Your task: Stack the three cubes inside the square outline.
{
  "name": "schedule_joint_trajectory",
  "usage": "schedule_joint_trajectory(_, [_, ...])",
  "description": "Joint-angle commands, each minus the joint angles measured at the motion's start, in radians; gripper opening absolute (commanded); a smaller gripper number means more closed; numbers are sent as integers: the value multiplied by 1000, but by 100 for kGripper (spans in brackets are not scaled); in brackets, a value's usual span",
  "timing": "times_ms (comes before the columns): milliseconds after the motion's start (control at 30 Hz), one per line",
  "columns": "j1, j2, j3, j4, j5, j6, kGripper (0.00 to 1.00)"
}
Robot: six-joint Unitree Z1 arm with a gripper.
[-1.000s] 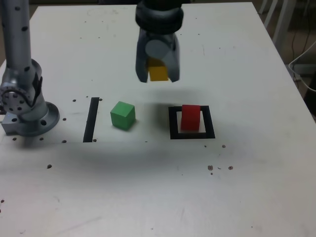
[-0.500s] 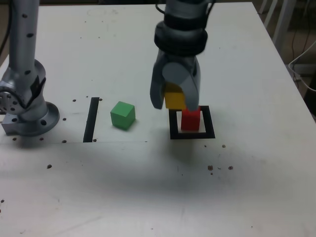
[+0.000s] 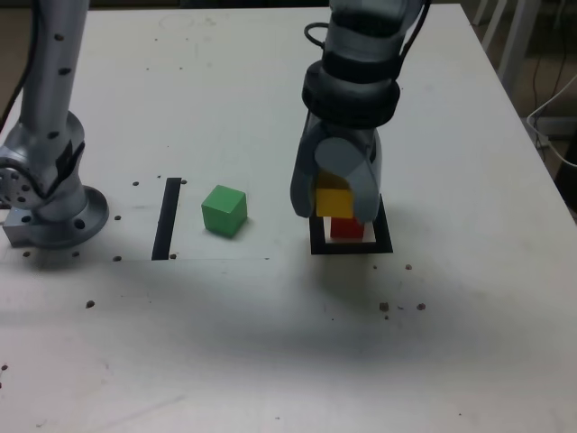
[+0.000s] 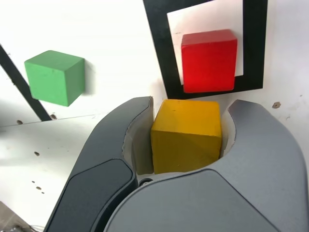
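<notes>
Tool [image 3: 334, 206] observed pinching the yellow cube [image 4: 186, 135] between its two fingers, the cube held clear of the desk [image 3: 216, 334]. Red cube [image 3: 347, 227] found seated inside the square outline [image 3: 382, 236], partly hidden in the exterior view behind the yellow cube. Green cube [image 3: 224, 211] noted on the desk, between the black strip [image 3: 167, 219] on the exterior view's left and the square outline on its right, touching neither.

Matt, smooth faces are shown on the red cube [image 4: 209, 65], yellow cube [image 4: 186, 136] and green cube [image 4: 56, 77], and smooth, plastic-looking grey is seen on the gripper [image 4: 184, 130].
</notes>
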Motion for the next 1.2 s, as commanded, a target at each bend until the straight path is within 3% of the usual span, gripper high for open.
schedule_joint_trajectory(0, [7,11,-6,-6,3,1,24])
schedule_joint_trajectory(367, [53,36,-16,-15,19,23,24])
schedule_joint_trajectory(1033, [63,57,8,-43,10,32,24])
schedule_joint_trajectory(1100, [65,60,12,-48,9,33,30])
schedule_joint_trajectory(1167, [67,61,16,-50,9,35,47])
